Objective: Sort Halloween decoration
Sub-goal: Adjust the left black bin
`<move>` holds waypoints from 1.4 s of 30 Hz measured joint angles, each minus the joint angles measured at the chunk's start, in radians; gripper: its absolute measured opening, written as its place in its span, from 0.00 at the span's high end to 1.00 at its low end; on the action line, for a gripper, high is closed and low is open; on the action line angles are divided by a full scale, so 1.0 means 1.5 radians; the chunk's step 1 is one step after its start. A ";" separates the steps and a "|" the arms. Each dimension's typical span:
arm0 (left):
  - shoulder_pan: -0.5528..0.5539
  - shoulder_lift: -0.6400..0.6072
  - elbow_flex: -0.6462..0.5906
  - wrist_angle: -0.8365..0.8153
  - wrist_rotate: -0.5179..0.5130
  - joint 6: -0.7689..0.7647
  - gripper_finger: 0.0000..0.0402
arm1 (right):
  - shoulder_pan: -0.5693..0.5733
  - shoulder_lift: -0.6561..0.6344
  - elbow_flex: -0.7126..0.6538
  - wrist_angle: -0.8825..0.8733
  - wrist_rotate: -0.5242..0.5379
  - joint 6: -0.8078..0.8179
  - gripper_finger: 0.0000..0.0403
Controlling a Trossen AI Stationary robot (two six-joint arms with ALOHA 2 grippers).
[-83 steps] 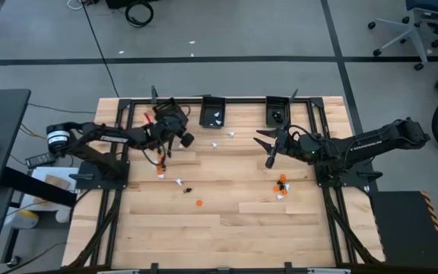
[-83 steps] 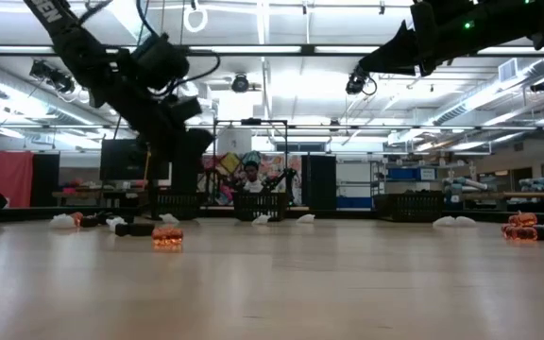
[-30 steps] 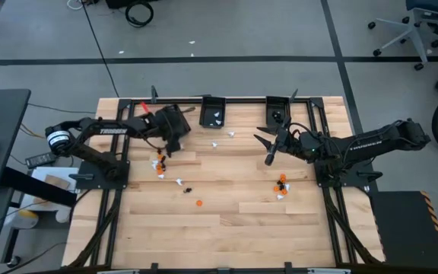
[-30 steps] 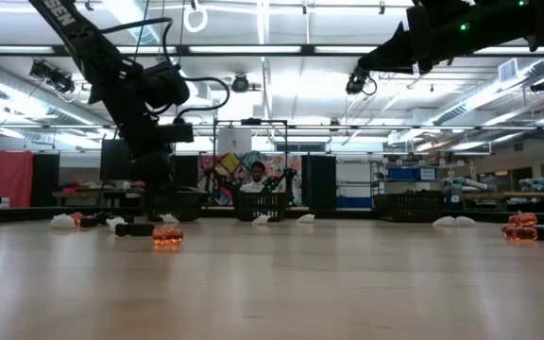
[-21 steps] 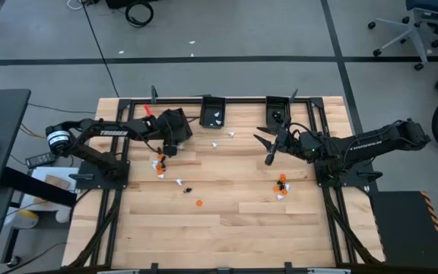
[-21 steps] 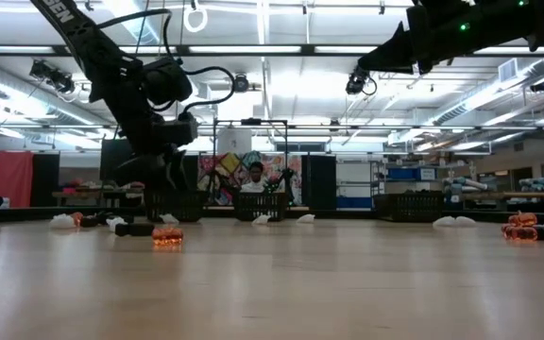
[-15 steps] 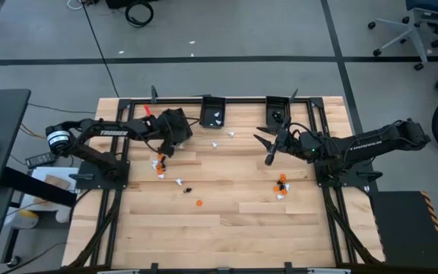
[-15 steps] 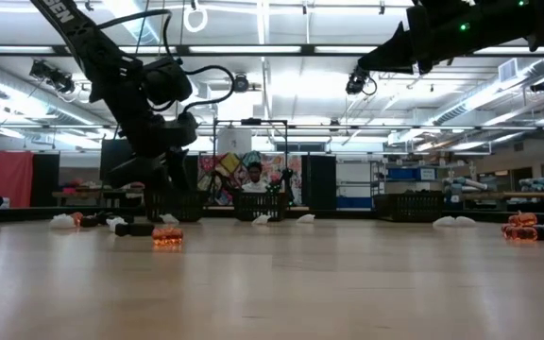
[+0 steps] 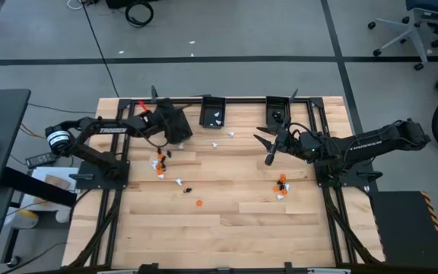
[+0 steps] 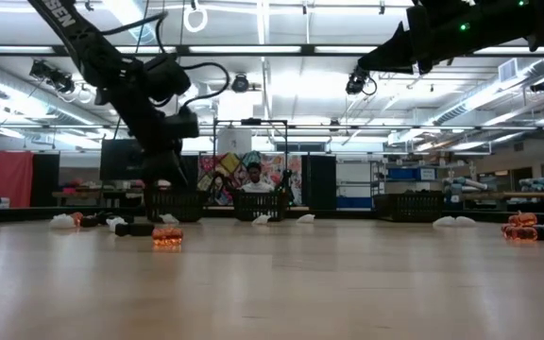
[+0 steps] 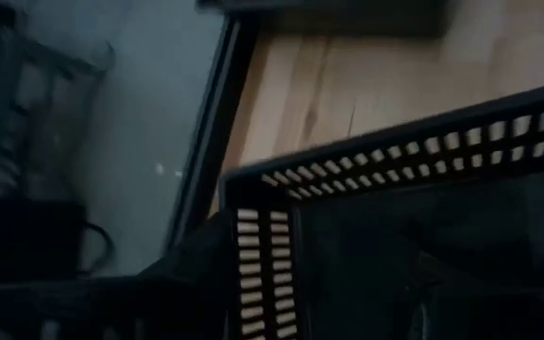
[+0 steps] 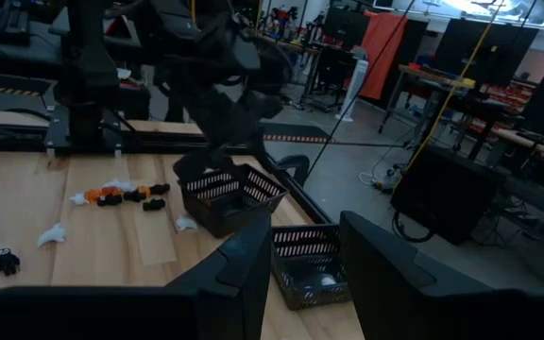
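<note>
Trinkets (image 9: 160, 161) mostly left unsorted on table (image 9: 226, 228); few binned (image 9: 216, 114). Left gripper (image 9: 175, 129) jaws can't be told; right gripper (image 9: 266, 149) parted, empty.

Two arms, matte black, slender jointed links. Left arm (image 9: 112, 129): white lettering along the forearm, a white band at the elbow joint, a red patch near the wrist. Right arm (image 9: 371, 141): white lettering along its link, green indicator light near wrist. Black cables loop at both wrists.
</note>
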 joint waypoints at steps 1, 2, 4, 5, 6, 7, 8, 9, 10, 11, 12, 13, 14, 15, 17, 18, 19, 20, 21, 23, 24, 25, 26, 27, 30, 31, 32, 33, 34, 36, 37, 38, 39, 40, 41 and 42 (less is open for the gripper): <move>0.010 0.000 0.000 -0.005 0.015 -0.016 0.57 | 0.000 0.000 0.000 0.000 0.000 0.000 0.67; 0.019 0.000 0.000 -0.009 0.032 -0.029 0.57 | 0.000 0.000 0.000 0.000 0.000 0.000 0.67; 0.032 0.000 0.000 -0.017 0.069 -0.040 0.57 | 0.000 0.000 0.000 0.000 0.000 0.000 0.67; 0.037 0.001 0.000 -0.017 0.085 -0.041 0.57 | 0.000 0.000 0.000 0.000 0.000 0.000 0.67; 0.041 0.005 0.000 -0.012 0.093 -0.042 0.57 | 0.000 0.000 0.000 0.001 0.000 0.000 0.67; 0.044 0.008 0.000 -0.009 0.097 -0.043 0.57 | 0.000 0.000 0.000 0.003 0.000 0.000 0.67; 0.048 0.013 0.000 -0.009 0.099 -0.044 0.57 | 0.000 0.000 0.000 0.005 0.000 0.000 0.67; 0.050 0.020 0.000 -0.006 0.099 -0.045 0.57 | 0.000 0.000 0.000 0.007 0.000 -0.001 0.67; 0.053 0.028 0.000 -0.006 0.103 -0.050 0.57 | 0.000 0.000 0.000 0.009 -0.001 -0.001 0.67; 0.053 0.038 0.000 -0.007 0.106 -0.052 0.57 | 0.000 0.000 0.000 0.011 -0.004 -0.002 0.67; 0.053 0.048 0.000 -0.002 0.110 -0.056 0.57 | 0.000 0.000 0.000 0.013 -0.006 -0.002 0.67; 0.053 0.059 0.000 0.007 0.110 -0.056 0.57 | -0.003 0.000 0.000 0.014 -0.010 -0.002 0.67; 0.052 0.070 0.000 0.016 0.112 -0.056 0.57 | -0.004 0.000 0.000 0.015 -0.011 -0.003 0.67; 0.052 0.080 0.001 0.027 0.116 -0.059 0.57 | -0.006 0.000 0.000 0.015 -0.011 -0.003 0.67; 0.054 0.099 0.016 0.032 0.115 -0.062 0.57 | -0.008 0.000 0.000 0.014 -0.011 -0.004 0.67; 0.057 0.108 0.025 0.032 0.113 -0.065 0.57 | -0.009 0.000 0.000 0.015 -0.013 -0.004 0.67; 0.059 0.115 0.035 0.030 0.106 -0.068 0.57 | -0.010 0.000 0.000 0.015 -0.015 -0.004 0.67; 0.059 0.122 0.045 0.028 0.098 -0.069 0.57 | -0.011 0.000 0.000 0.014 -0.016 -0.004 0.67; 0.059 0.127 0.053 0.026 0.092 -0.068 0.57 | -0.011 0.000 0.000 0.014 -0.016 -0.004 0.67; 0.060 0.128 0.067 0.017 0.086 -0.062 0.57 | -0.011 0.000 0.000 0.013 -0.016 -0.005 0.67; 0.059 0.128 0.074 0.015 0.086 -0.051 0.57 | -0.011 0.000 0.000 0.011 -0.016 -0.005 0.67; 0.059 0.128 0.080 0.011 0.086 -0.038 0.57 | -0.011 0.000 0.000 0.009 -0.016 -0.005 0.67; 0.059 0.127 0.083 0.001 0.086 -0.025 0.57 | -0.011 0.000 0.000 0.008 -0.016 -0.004 0.67; 0.059 0.127 0.085 -0.013 0.086 -0.011 0.57 | -0.011 0.000 0.000 0.005 -0.016 -0.003 0.67; 0.059 0.127 0.087 -0.045 0.086 0.034 0.57 | -0.011 0.000 0.000 -0.002 -0.017 0.000 0.67; 0.059 0.127 0.087 -0.051 0.086 0.045 0.57 | -0.011 0.000 0.000 -0.003 -0.017 0.003 0.67; 0.059 0.127 0.087 -0.056 0.082 0.051 0.57 | -0.011 0.000 0.000 -0.004 -0.017 0.006 0.67; 0.058 0.127 0.087 -0.057 0.075 0.051 0.57 | -0.011 0.000 0.000 -0.004 -0.018 0.007 0.67; 0.056 0.127 0.087 -0.054 0.064 0.050 0.57 | -0.011 0.000 0.000 -0.004 -0.018 0.008 0.67; 0.054 0.127 0.087 -0.056 0.059 0.049 0.57 | -0.011 0.000 0.000 -0.004 -0.018 0.008 0.67; 0.054 0.126 0.087 -0.056 0.056 0.053 0.57 | -0.011 0.000 0.000 -0.004 -0.018 0.008 0.67; 0.052 0.125 0.087 -0.055 0.054 0.059 0.57 | -0.011 0.000 0.000 -0.004 -0.018 0.008 0.67; 0.050 0.125 0.087 -0.054 0.051 0.062 0.57 | -0.011 0.000 0.000 -0.004 -0.018 0.009 0.67; 0.048 0.123 0.087 -0.055 0.051 0.064 0.57 | -0.011 0.000 0.000 -0.004 -0.018 0.010 0.67; 0.046 0.122 0.087 -0.054 0.051 0.064 0.57 | -0.011 0.000 0.000 -0.004 -0.018 0.010 0.67; 0.041 0.121 0.087 -0.050 0.051 0.067 0.57 | -0.011 0.000 0.000 -0.004 -0.017 0.010 0.67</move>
